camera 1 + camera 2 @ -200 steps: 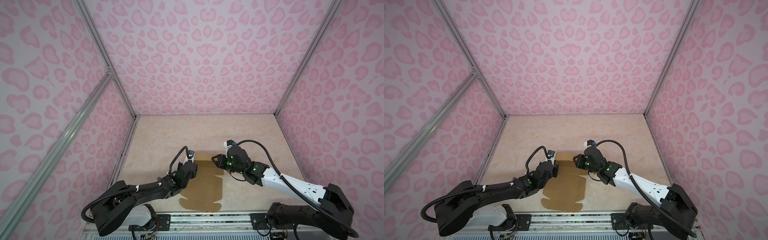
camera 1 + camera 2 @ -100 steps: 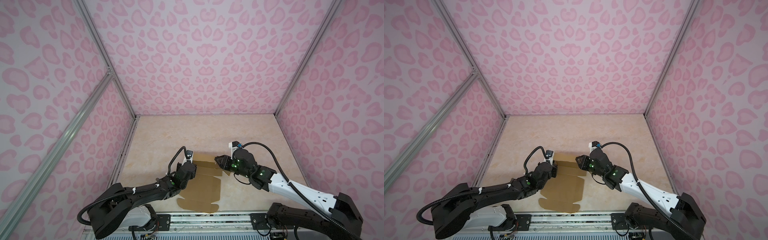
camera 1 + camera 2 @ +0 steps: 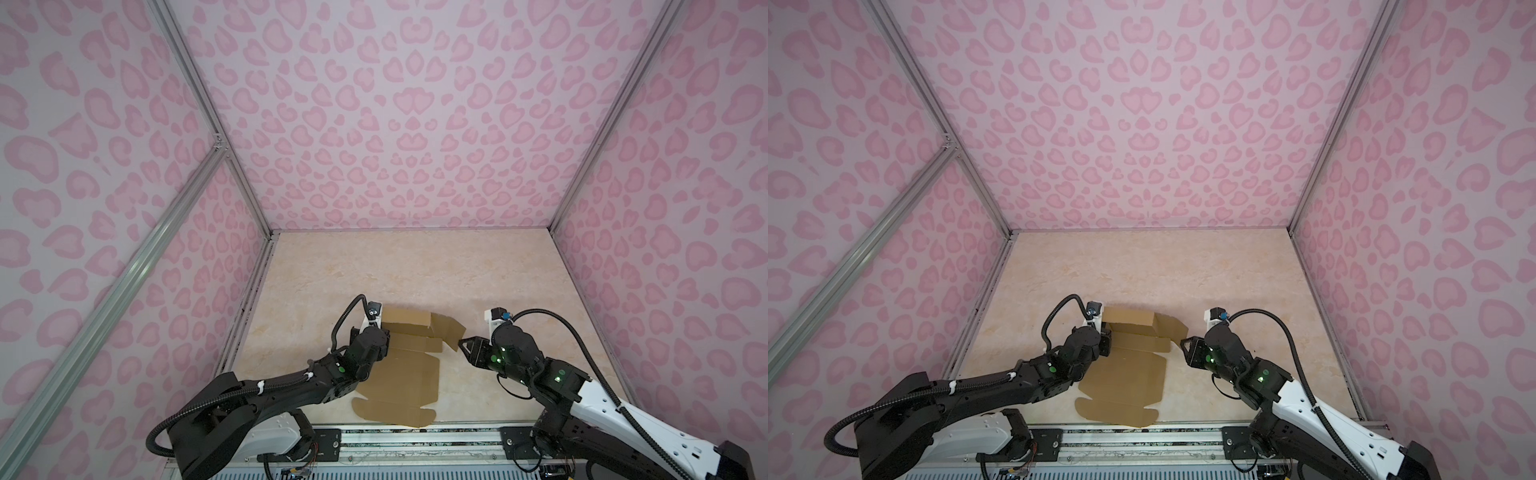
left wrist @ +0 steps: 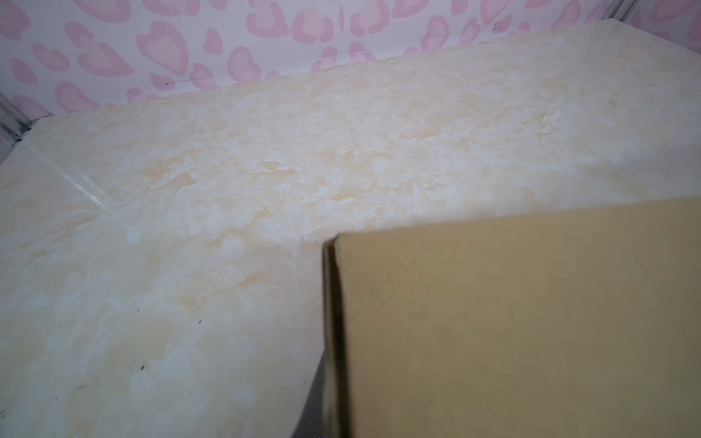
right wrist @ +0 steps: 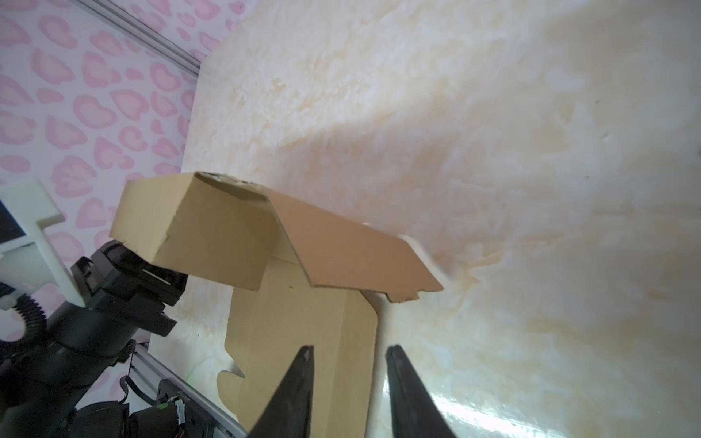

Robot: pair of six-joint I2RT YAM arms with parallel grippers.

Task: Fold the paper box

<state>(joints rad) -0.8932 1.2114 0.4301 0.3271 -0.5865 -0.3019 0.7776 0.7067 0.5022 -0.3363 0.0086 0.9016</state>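
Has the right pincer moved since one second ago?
Yes. The right pincer drew back off the paper box, toward the right wall.

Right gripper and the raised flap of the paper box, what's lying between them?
Nothing separate: in the right wrist view, the right gripper faces the raised flap of the paper box across only that box's own flat panel and bare tabletop.

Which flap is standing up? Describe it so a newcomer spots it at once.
On the table, the brown box lies mostly flat near the front. At its far end is the flap, held by the left gripper. Unlike the rest of the box, it is lifted off the table.
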